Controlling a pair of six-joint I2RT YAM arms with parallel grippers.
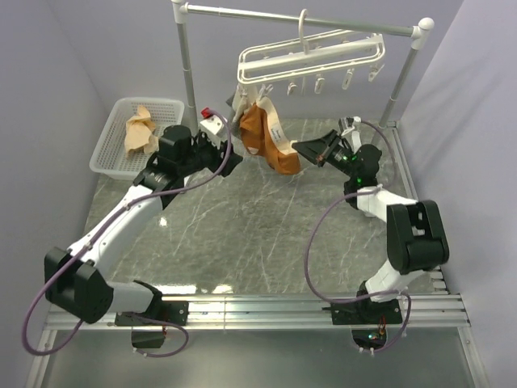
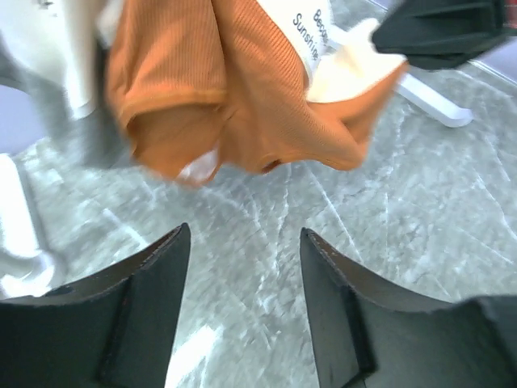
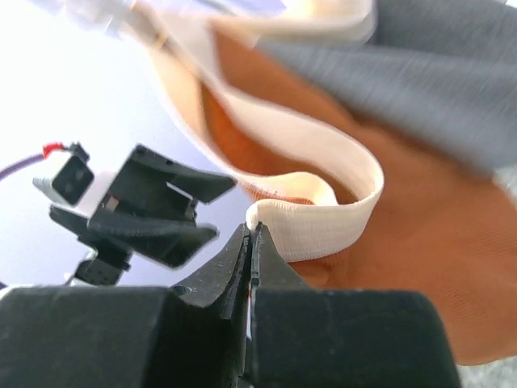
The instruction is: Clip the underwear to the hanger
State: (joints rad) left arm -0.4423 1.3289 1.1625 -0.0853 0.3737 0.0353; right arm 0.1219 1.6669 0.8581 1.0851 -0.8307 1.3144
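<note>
underwear (image 1: pixel 262 137) hangs lengthwise down | right hand (image 3: pixel 252 234) clamped on it | left hand (image 2: pixel 242 242) apart

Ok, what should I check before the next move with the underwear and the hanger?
1. The right gripper is shut on the waistband of the underwear: ok.
2. The left gripper is open and holds nothing: ok.
3. The underwear hangs off the table, below the hanger: ok.
4. The hanger hook sits over the rail: ok.
5. A clip already grips the top corner of the underwear: ok.
</note>
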